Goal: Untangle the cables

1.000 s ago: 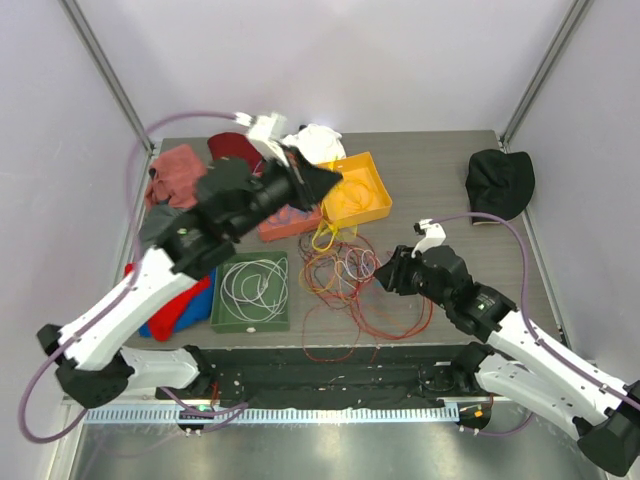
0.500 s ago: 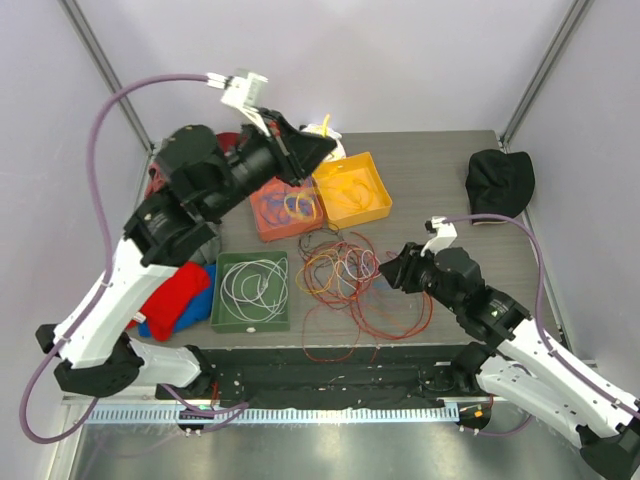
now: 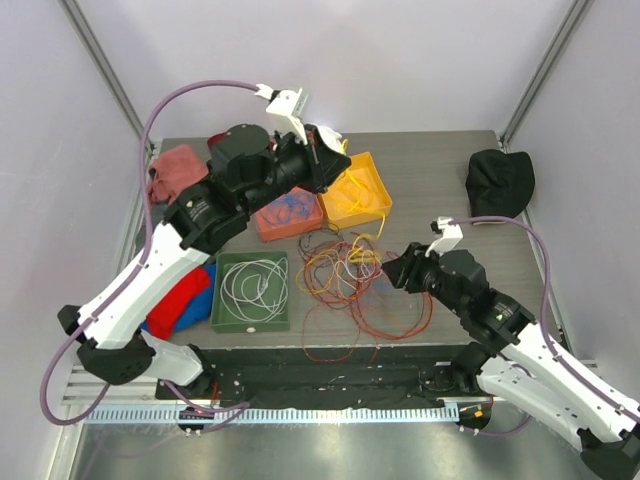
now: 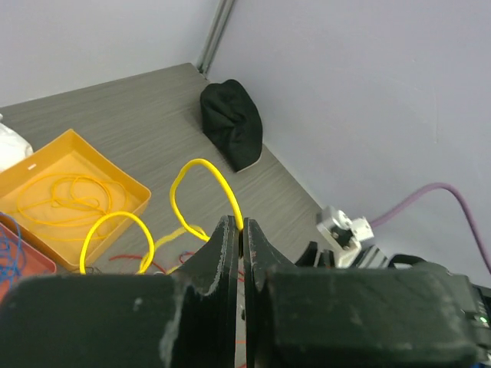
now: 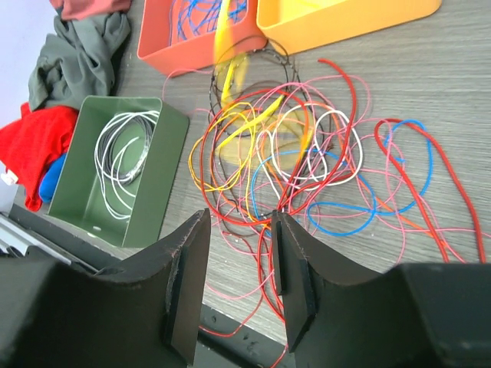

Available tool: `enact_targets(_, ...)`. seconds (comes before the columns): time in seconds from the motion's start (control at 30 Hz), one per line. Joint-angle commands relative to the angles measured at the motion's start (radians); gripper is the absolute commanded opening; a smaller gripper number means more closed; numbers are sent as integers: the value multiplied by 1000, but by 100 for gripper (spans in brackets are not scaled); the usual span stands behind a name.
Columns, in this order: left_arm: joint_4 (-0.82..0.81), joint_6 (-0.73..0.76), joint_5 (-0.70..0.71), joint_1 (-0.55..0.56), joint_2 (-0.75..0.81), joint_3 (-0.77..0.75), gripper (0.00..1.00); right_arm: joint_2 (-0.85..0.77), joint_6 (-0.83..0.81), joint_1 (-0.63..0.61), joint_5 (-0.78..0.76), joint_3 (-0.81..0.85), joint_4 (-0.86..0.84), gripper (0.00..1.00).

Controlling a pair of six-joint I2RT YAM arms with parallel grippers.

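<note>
Trailing up from the cables (image 3: 350,278) tangled at the frame's centre, one yellow cable (image 4: 201,165) is pinched in the closed jaws of your left gripper (image 4: 239,227), above the yellow tray (image 3: 381,187) at upper centre. Raise it slowly and watch for snagged loops. Your right gripper (image 5: 236,224) hangs over the tangle, fingers apart; pin neighbours down if they lift.

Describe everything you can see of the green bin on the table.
The green bin is a shallow rectangular tray, dark olive, plastic by its look, with rounded corners and upright walls. It sits flat on the table, toward the near left, just left of the cable tangle. A white cable lies coiled in loose loops inside it.
</note>
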State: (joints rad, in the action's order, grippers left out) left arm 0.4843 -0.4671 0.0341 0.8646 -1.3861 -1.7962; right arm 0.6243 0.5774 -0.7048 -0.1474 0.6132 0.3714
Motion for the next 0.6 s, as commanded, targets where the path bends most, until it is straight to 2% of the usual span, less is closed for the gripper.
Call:
enact_targets(0.0, -26, 59, 50, 2, -71, -94, 0, -55, -24, -4, -67, 57, 23, 46)
enact_targets(0.23, -9, 125, 90, -18, -191, -291, 0, -109, -57, -4, -133, 97, 80, 46)
enact_targets(0.57, -15, 79, 23, -182, -407, -551, 0, -167, -93, -4, -195, 118, 139, 47)
